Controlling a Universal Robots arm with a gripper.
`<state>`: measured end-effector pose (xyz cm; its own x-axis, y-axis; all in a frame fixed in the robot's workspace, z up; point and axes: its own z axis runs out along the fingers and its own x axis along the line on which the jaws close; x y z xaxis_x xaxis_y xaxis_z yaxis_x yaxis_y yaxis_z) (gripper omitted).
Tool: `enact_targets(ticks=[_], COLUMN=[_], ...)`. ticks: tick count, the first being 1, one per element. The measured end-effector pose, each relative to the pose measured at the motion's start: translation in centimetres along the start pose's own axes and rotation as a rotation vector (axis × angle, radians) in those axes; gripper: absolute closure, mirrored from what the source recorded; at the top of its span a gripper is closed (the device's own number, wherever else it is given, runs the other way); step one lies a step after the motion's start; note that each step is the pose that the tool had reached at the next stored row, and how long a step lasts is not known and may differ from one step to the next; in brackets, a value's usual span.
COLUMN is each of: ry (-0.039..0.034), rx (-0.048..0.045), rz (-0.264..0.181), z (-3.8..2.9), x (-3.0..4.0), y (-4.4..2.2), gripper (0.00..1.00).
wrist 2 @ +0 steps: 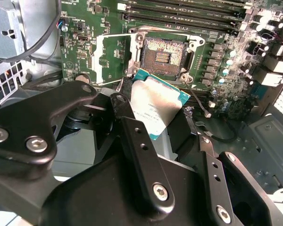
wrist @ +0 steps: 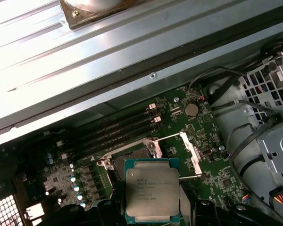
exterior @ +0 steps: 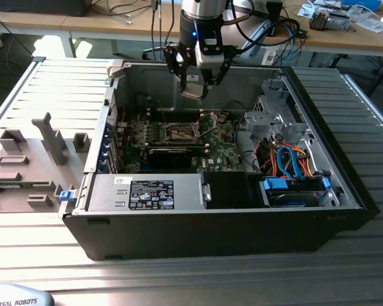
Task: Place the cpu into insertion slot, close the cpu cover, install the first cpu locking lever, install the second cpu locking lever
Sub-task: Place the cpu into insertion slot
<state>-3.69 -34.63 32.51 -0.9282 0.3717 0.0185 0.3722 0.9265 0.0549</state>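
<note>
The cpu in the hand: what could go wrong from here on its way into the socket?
1. The cpu, held in the hand, looks turned against the empty socket; lowered so, it might sit askew and bend the contacts.
2. The cpu cover stands open beside the socket; a drifting approach could catch its frame.

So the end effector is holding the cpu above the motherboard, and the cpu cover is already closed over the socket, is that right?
Not quite: the cpu cover is open, swung back beside the bare socket, as the second wrist view shows. The end effector is indeed holding the cpu above the motherboard.
</note>
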Motion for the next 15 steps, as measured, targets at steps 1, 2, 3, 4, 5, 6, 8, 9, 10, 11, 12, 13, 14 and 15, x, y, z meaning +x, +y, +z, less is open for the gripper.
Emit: enact_targets(ticks=[1, 2, 3, 4, 5, 6, 8, 9, 10, 11, 12, 13, 14, 15], ry=[-0.0001, -0.0001, -0.0002, -0.0003, -0.0004, -0.0005, -0.0006, -0.0007, -0.0008, -0.0008, -0.0009, -0.0009, -0.001, -0.001], rx=[0.0, 0.0, 0.0, 0.0, -0.0001, 0.0, -0.0001, -0.0002, -0.0002, -0.0002, -0.0003, -0.0003, -0.0003, -0.0003], rz=[0.001, 0.002, 0.003, 0.005, 0.007, 0.009, 0.012, 0.013, 0.014, 0.015, 0.016, 0.016, 0.017, 0.018], z=[0.0, 0.0, 0.0, 0.0, 0.0, 0.0, 0.0, 0.0, 0.0, 0.0, 0.0, 0.0, 0.0, 0.0], x=[0.0, 0.0, 0.0, 0.0, 0.0, 0.0, 0.0, 0.0, 0.0, 0.0, 0.0, 0.0, 0.0, 0.0], y=[0.0, 0.0, 0.0, 0.0, 0.0, 0.0, 0.0, 0.0, 0.0, 0.0, 0.0, 0.0, 0.0, 0.0], gripper=[0.46, 0.46, 0.46, 0.46, 0.46, 0.46, 0.46, 0.46, 0.46, 0.46, 0.46, 0.46, 0.46, 0.46])
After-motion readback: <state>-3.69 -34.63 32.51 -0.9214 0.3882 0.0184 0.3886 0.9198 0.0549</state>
